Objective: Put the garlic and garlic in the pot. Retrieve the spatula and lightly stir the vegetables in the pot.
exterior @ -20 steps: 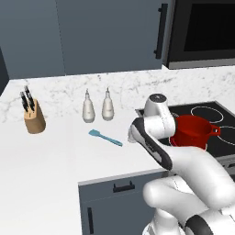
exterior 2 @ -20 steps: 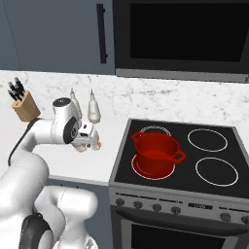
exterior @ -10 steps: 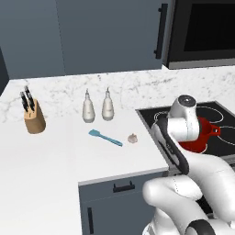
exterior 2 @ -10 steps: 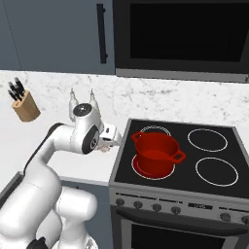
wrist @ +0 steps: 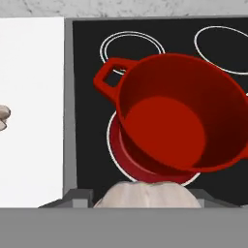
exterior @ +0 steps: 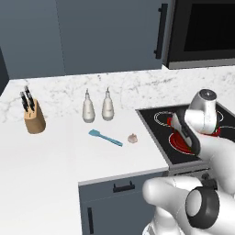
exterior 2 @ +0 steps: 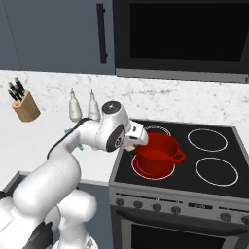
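Left base view: the spatula (exterior: pixel 105 137) lies flat on the white desk (exterior: pixel 55 156), near its front right corner. Its long axis runs diagonally, blade toward the back left, handle toward the front right. One garlic (exterior: pixel 132 138) rests on the desk just beside the handle end, near the edge that meets the stove (exterior: pixel 156 133). The arm covers most of the pot (exterior: pixel 183 140); the gripper is hidden behind the wrist.

Right base view: the pot stands upright on the front left burner of the stove, loop handles toward the back left and front right. The gripper (exterior 2: pixel 130 146) is at the pot's left rim, with a pale lump between its fingers.

Hand view: the pot interior is bare red. A second garlic (wrist: pixel 147 195) is pinched in the half-spread gripper, above the near rim of the pot.
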You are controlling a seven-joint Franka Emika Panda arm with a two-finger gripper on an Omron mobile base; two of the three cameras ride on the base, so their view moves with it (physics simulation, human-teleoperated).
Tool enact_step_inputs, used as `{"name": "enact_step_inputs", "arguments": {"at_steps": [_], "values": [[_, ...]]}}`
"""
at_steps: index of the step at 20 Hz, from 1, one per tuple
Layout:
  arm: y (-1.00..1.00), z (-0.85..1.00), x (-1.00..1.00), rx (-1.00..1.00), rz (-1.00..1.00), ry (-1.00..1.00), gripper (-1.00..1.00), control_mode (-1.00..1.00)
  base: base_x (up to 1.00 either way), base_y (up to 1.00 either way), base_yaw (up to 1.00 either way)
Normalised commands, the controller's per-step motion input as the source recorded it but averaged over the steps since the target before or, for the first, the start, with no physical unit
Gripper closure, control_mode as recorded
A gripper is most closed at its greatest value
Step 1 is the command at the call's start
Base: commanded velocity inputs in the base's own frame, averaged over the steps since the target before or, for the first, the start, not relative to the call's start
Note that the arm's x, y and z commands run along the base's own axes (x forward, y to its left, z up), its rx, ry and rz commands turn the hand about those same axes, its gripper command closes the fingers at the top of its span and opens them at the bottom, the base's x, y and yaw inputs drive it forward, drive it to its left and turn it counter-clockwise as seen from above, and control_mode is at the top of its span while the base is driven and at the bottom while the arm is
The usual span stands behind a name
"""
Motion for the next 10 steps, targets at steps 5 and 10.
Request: {"name": "enact_step_inputs", "arguments": {"at_steps": [5,10], "values": [[-0.82,0.05,0.16,0.0,-0.02,0.06,1.0,-1.0,0.0,0.0,0.0],[-0.4,-0.15,0.25,-0.03,-0.02,0.03,1.0,-1.0,0.0,0.0,0.0]]}}
